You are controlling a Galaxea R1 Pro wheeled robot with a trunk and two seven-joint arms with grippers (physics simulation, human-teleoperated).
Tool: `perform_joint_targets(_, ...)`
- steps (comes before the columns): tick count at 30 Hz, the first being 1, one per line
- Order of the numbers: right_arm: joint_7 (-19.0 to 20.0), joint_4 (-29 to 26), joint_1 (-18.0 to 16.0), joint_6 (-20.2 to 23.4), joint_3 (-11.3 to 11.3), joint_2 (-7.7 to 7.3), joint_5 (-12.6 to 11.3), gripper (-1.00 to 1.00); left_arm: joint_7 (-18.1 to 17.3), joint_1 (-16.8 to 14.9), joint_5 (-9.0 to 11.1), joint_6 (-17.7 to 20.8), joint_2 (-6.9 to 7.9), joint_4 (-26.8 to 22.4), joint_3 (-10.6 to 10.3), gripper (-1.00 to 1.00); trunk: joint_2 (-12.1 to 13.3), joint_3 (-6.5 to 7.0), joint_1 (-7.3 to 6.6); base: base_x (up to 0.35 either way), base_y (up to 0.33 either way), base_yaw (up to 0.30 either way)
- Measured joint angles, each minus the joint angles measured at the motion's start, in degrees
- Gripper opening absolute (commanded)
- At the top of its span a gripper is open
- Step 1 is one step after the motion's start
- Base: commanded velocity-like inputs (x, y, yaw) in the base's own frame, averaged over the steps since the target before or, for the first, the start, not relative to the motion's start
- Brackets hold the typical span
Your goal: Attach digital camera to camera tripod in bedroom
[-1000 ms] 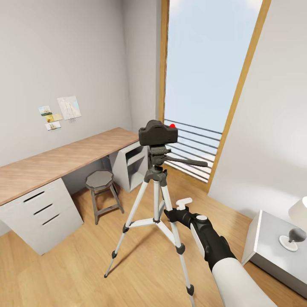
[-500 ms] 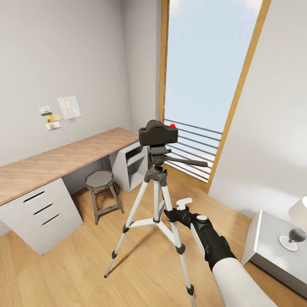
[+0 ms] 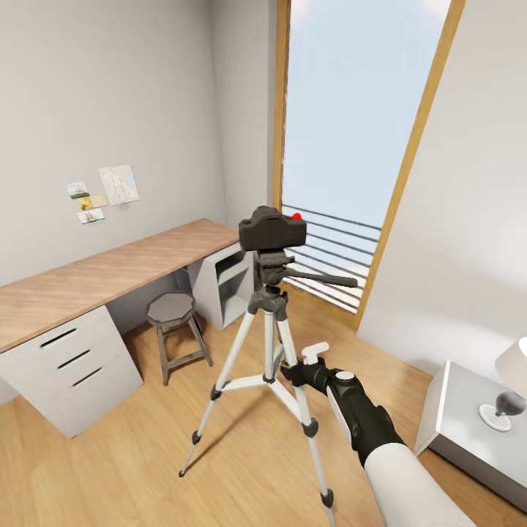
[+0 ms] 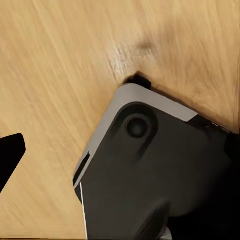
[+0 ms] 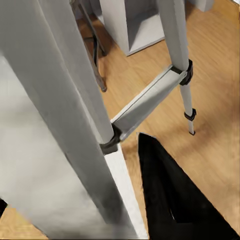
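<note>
While the desk [image 3: 110, 274] ran along the left wall with a stool [image 3: 174, 322] tucked near it, the tripod [image 3: 267, 344] stood upright on the wood floor [image 3: 132, 461] before the tall window [image 3: 351, 146]. The camera [image 3: 271, 229] sat level on its head, long side across, red dot toward the window, and the pan handle [image 3: 322, 278] pointed right. The right gripper [image 3: 298, 364] was right at a leg; whether it was spread or had hold of it I couldn't tell. A nightstand [image 3: 476, 428] stood far right.
</note>
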Motion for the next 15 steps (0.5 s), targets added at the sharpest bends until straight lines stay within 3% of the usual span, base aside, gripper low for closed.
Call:
perform_joint_targets(1, 0.0, 0.0, 0.0, 0.0, 0.0, -0.02, 0.1, 1.00, 0.0, 0.0, 1.5, 0.1, 0.00, 0.0, 0.0, 1.00, 0.0, 0.00, 0.00, 0.000, 0.000, 0.000)
perform_joint_targets(5, 0.1, 0.0, 0.0, 0.1, 0.0, -0.06, 0.0, 1.00, 0.0, 0.0, 3.5, 0.3, -0.03, 0.0, 0.0, 1.00, 0.0, 0.00, 0.00, 0.000, 0.000, 0.000)
perform_joint_targets(15, 0.0, 0.1, 0.0, 0.1, 0.0, -0.07, 0.0, 1.00, 0.0, 0.0, 4.4, 0.3, -0.22, 0.0, 0.0, 1.00, 0.0, 0.00, 0.00, 0.000, 0.000, 0.000)
